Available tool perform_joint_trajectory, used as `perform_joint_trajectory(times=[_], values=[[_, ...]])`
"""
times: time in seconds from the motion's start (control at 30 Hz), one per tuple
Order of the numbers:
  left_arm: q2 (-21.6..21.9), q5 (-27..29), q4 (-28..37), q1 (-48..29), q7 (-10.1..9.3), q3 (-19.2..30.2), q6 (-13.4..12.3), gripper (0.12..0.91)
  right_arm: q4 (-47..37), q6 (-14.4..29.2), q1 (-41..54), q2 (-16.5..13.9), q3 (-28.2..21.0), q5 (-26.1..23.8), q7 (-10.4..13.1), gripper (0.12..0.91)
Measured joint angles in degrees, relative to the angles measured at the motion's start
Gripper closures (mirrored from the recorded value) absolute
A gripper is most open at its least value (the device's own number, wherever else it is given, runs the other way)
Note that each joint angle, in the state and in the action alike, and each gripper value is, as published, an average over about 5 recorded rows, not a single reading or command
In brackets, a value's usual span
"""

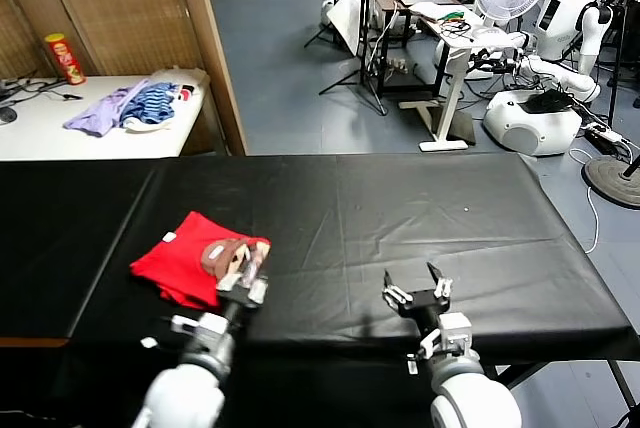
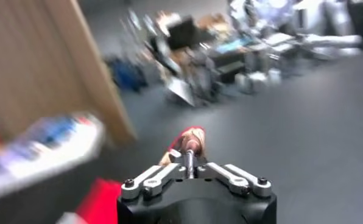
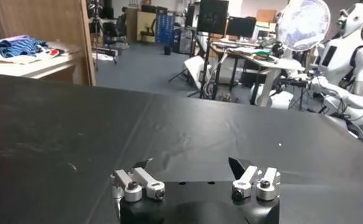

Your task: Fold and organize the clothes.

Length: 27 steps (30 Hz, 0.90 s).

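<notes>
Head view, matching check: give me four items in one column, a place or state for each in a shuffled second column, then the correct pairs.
1. red T-shirt
2. left gripper
3. right gripper
4. lavender garment

A. fingers spread wide over bare black cloth
B. on the white side table
C. folded, on the black table's left part
D. at the shirt's printed edge

Pairs: 1-C, 2-D, 3-A, 4-B
</notes>
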Motion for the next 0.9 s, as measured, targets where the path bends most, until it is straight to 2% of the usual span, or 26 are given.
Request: perform_joint_trajectory(times=[0.13,0.27,0.37,0.5,0.7,0.77,0.9], values=[[-0.29,-5.42,-2.88,0.08,2.62,1.73,-3.63,0.372,-2.03,-0.78,2.26,-1.1,-1.24,6.98,-2.49,0.227],[0.52,-11.17,-7.88,-0.72,2.38,0.59,-5.52,0.248,-5.99,-2.03,6.6,-0.84,-4.42,16.27,-3.95,0.227],[1.32,-14.08,-10.87,-0.71,1.85,-1.52,-6.95,0.234,-10.41,-2.2,11.04,0.14,-7.82,22.39,-4.25,0.227],[1.49,-15.66,-12.65,0.16,1.14,-4.71,-8.28,0.232,-17.89,-2.83,17.36,2.22,-12.61,28.01,-4.19,0.227],[0.38,-15.26,-12.99,1.7,0.45,-7.88,-8.6,0.232,-27.87,-3.12,24.14,5.96,-18.08,31.02,-5.36,0.239],[0.07,-15.09,-13.01,2.28,0.41,-8.58,-8.75,0.232,-30.36,-2.69,25.61,7.08,-19.25,31.02,-6.12,0.274],[-0.18,-14.94,-13.01,3.29,0.19,-9.82,-9.01,0.232,-34.2,-1.73,27.98,8.63,-20.45,30.3,-7.55,0.408]])
